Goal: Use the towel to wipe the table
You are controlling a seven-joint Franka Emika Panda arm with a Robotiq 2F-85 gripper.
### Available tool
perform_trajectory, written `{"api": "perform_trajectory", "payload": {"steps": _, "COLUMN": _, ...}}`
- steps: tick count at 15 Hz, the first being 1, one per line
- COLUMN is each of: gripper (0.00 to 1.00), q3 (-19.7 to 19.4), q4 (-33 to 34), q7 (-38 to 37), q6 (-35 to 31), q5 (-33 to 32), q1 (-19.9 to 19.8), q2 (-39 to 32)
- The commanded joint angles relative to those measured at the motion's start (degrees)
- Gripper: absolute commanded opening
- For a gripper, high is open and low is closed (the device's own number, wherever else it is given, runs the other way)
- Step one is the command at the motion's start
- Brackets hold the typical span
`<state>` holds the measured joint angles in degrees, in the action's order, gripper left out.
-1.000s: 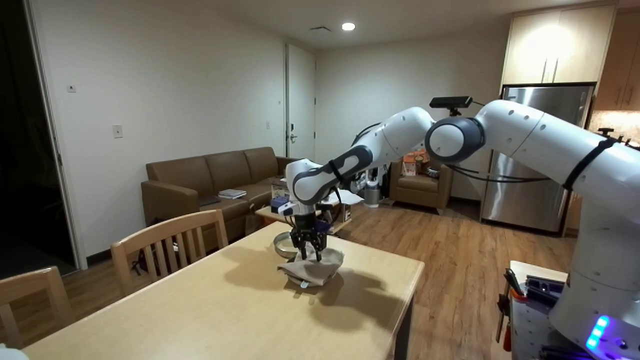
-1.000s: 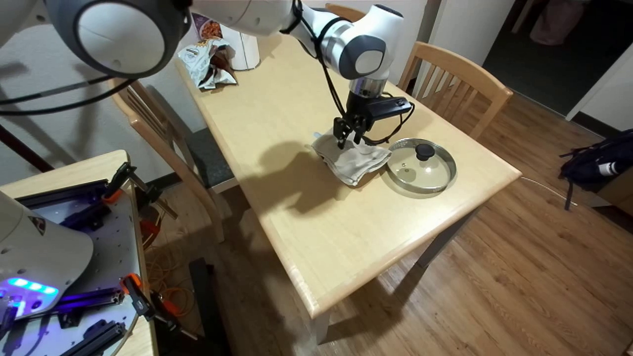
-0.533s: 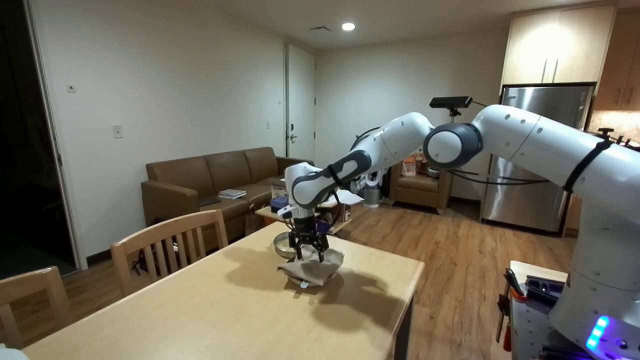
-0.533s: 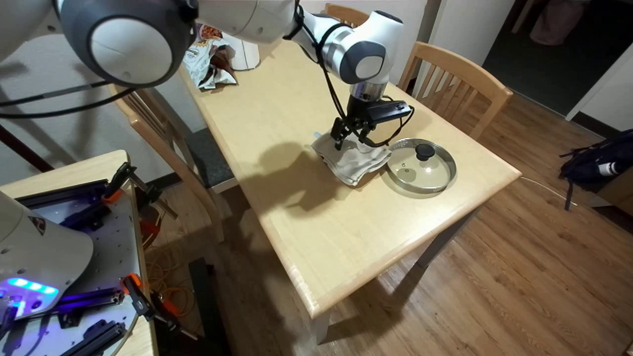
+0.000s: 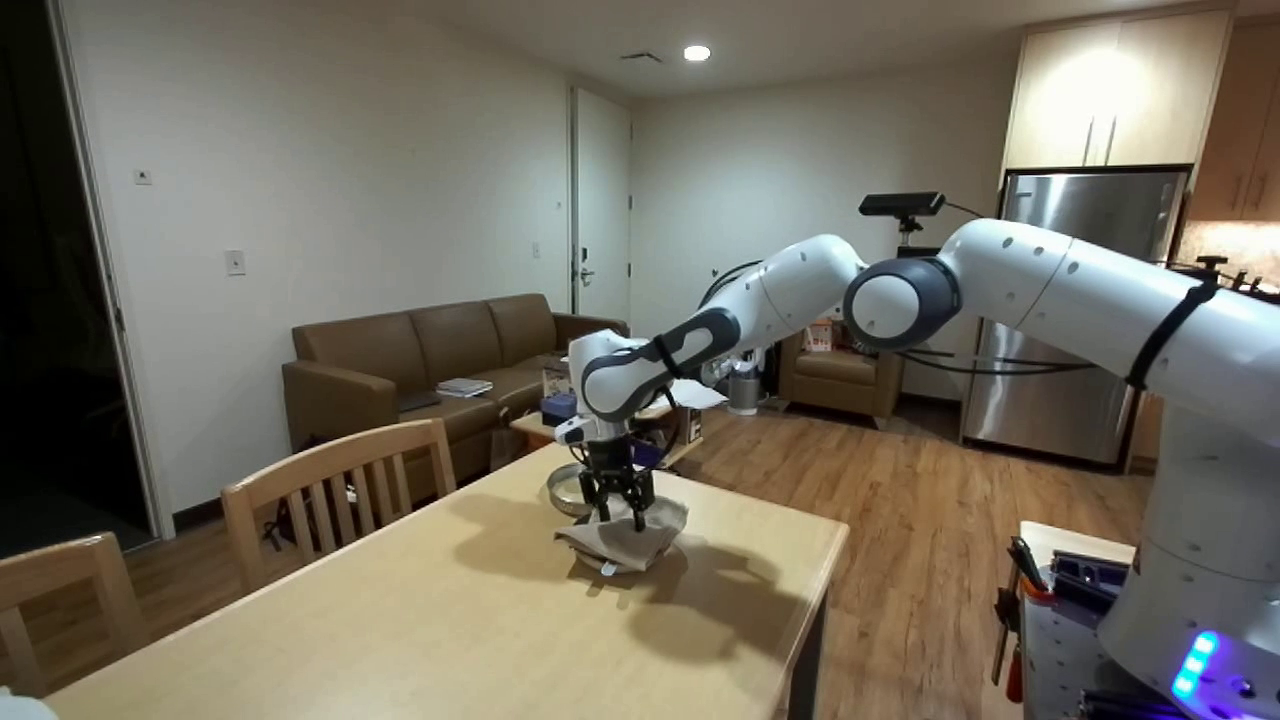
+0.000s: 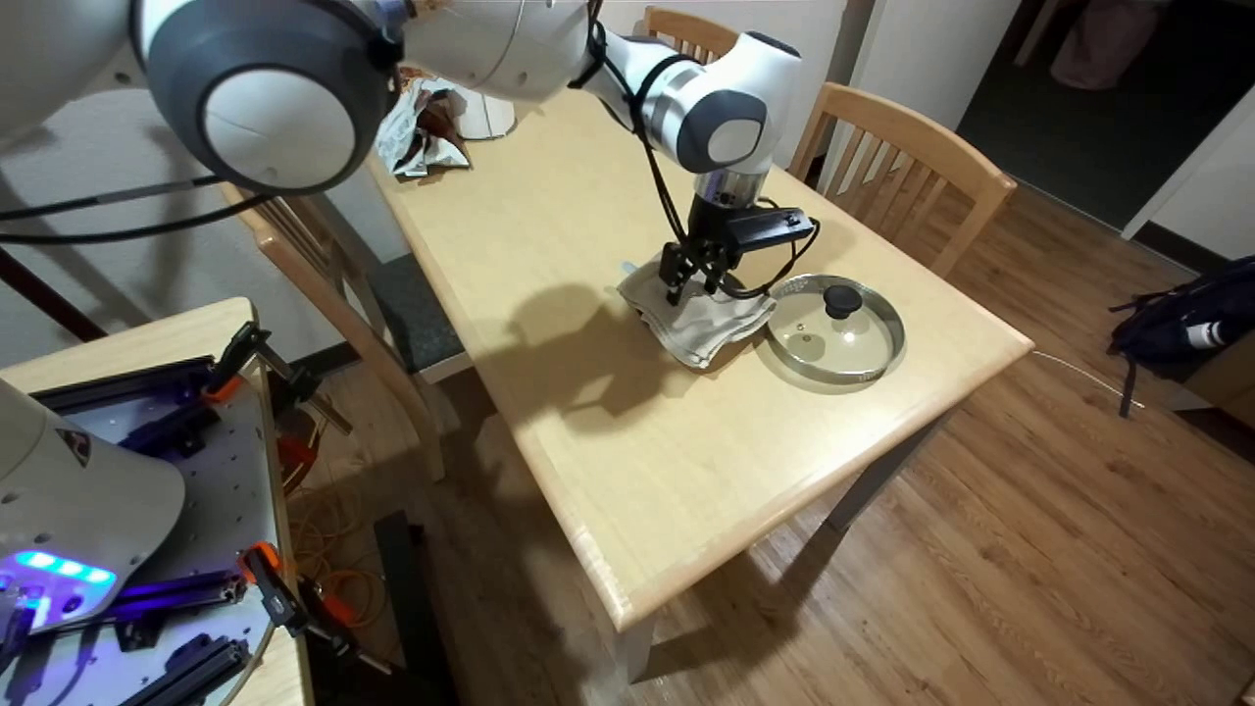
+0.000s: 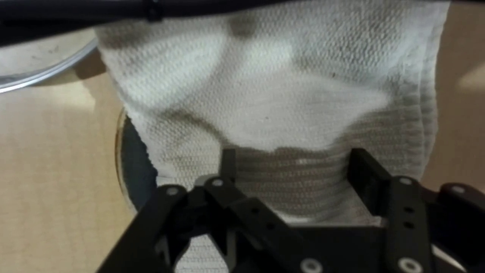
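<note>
A beige towel (image 5: 625, 540) lies folded and rumpled on the light wooden table (image 5: 420, 630). It also shows in an exterior view (image 6: 701, 319) and fills much of the wrist view (image 7: 265, 94). The rim of a dark round thing (image 7: 138, 163) shows from under the towel in the wrist view; the rest of it is hidden. My gripper (image 7: 291, 167) points down over the towel with its two fingers apart and towel cloth between them. In both exterior views the gripper (image 5: 621, 520) (image 6: 692, 291) has its fingertips at the towel's top; how firmly they touch is unclear.
A glass lid with a black knob (image 6: 853, 343) lies close beside the towel. A silver snack bag (image 6: 422, 132) and a white container (image 6: 482, 116) stand at the table's end. Wooden chairs (image 6: 907, 167) (image 5: 340, 490) stand along the table's sides.
The arm's elbow and gripper have come down slightly onto the towel. The fingers spread a little, then narrowed slightly, and are still apart. The towel and the lid have not visibly moved.
</note>
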<state>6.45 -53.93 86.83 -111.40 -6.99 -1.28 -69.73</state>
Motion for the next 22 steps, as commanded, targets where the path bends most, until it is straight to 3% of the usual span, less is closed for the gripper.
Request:
{"api": "perform_trajectory", "payload": {"steps": 1, "gripper": 0.46, "q3": 0.0, "q4": 4.2, "q7": 0.0, "q6": 3.1, "q5": 1.2, "q1": 0.1, "q2": -1.7}}
{"api": "perform_trajectory", "payload": {"steps": 7, "gripper": 0.07, "q3": 0.0, "q4": 4.5, "q7": -2.2, "q6": 4.1, "q5": 0.3, "q1": 0.8, "q2": 0.8}}
{"api": "perform_trajectory", "payload": {"steps": 10, "gripper": 0.0, "q3": -0.1, "q4": 5.4, "q7": -2.6, "q6": 3.6, "q5": 0.4, "q1": 0.9, "q2": 1.1}}
{"api": "perform_trajectory", "payload": {"steps": 11, "gripper": 0.32, "q3": 0.1, "q4": 5.5, "q7": -2.3, "q6": 3.7, "q5": 0.5, "q1": 0.7, "q2": 0.9}}
{"api": "perform_trajectory", "payload": {"steps": 13, "gripper": 0.3, "q3": 0.2, "q4": 5.6, "q7": -2.4, "q6": 3.1, "q5": 0.6, "q1": 0.5, "q2": 0.2}}
{"api": "perform_trajectory", "payload": {"steps": 22, "gripper": 0.86, "q3": -0.3, "q4": 8.0, "q7": -2.8, "q6": 6.0, "q5": 1.3, "q1": 0.8, "q2": -2.8}}
